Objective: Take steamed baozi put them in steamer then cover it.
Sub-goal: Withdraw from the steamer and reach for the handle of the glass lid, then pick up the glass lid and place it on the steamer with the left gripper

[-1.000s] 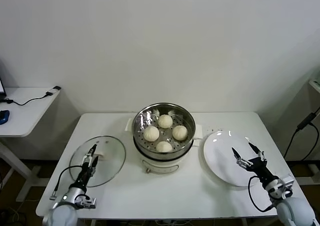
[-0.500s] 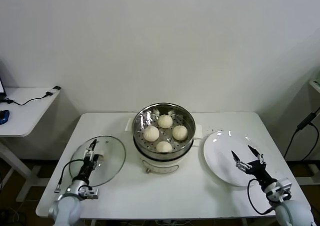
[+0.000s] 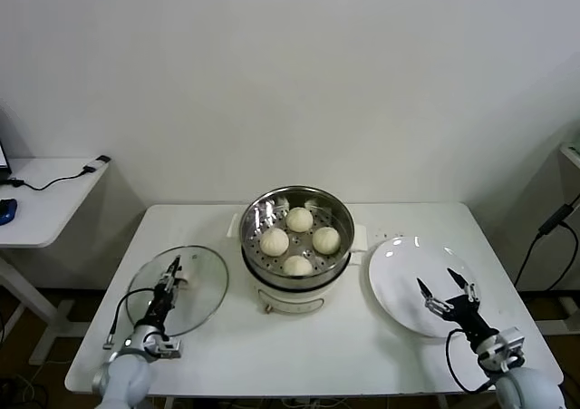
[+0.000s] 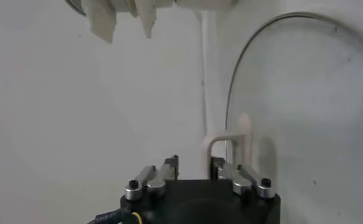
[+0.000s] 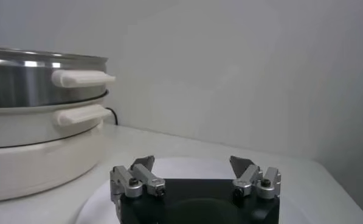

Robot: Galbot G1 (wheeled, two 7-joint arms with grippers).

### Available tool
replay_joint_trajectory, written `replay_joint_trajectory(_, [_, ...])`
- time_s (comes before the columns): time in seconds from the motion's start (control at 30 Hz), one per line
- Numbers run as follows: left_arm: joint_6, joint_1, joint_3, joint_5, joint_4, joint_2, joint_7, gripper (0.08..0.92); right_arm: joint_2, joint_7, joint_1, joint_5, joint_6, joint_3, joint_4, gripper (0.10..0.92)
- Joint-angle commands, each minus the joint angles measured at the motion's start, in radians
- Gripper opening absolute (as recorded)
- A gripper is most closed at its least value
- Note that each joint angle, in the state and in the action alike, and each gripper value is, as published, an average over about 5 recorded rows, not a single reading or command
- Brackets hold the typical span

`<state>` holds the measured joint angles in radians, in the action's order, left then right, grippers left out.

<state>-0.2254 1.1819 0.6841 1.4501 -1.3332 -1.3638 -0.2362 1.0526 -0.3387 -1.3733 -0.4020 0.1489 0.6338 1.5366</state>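
Looks like a lab/test room: bare white wall (image 3: 290, 82), plain white table (image 3: 299, 350), side desk (image 3: 45, 200) with cables.

You see two rounded grey forearms ending in black wrist blocks. Each gripper, left gripper (image 3: 169, 274) and right gripper (image 3: 445, 291), has slim black fingers on silver linkages with dark screws, and thin black cables loop beside both wrists.

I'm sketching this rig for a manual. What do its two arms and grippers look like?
Both match: the left gripper and right gripper have a black block body, silver metal linkages with round bolts, and slim dark fingers. Behind each sits a grey-white rounded wrist link, with a thin black cable looping alongside it.
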Motion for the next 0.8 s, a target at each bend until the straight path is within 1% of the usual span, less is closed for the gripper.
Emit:
replay_joint_trajectory(0.03, [0.001,0.003,-0.007,-0.072,-0.008,0.006,0.018,0.342,0.006,-0.001,0.004,0.02,0.003,-0.001,-0.007,0.823])
replay_joint_trajectory(0.2, [0.017,0.033,-0.006,-0.104,-0.079,0.026,0.018,0.198,0.007,-0.001,0.013,0.021,0.005,-0.005,-0.011,0.823])
replay_joint_trajectory(0.3, [0.053,0.073,-0.002,-0.137,-0.169,0.051,0.028,0.148,0.007,-0.001,0.021,0.021,0.007,-0.007,-0.016,0.823])
replay_joint_trajectory(0.53, [0.174,0.227,0.026,-0.22,-0.452,0.121,0.077,0.143,0.007,-0.001,0.038,0.022,0.009,-0.008,-0.029,0.823])
replay_joint_trajectory(0.67, [0.253,0.321,0.048,-0.24,-0.625,0.15,0.125,0.143,0.006,0.0,0.051,0.026,0.011,-0.008,-0.04,0.823])
replay_joint_trajectory(0.8, [0.353,0.38,0.057,-0.246,-0.76,0.173,0.16,0.143,-0.003,0.005,0.064,0.03,0.011,-0.015,-0.05,0.823])
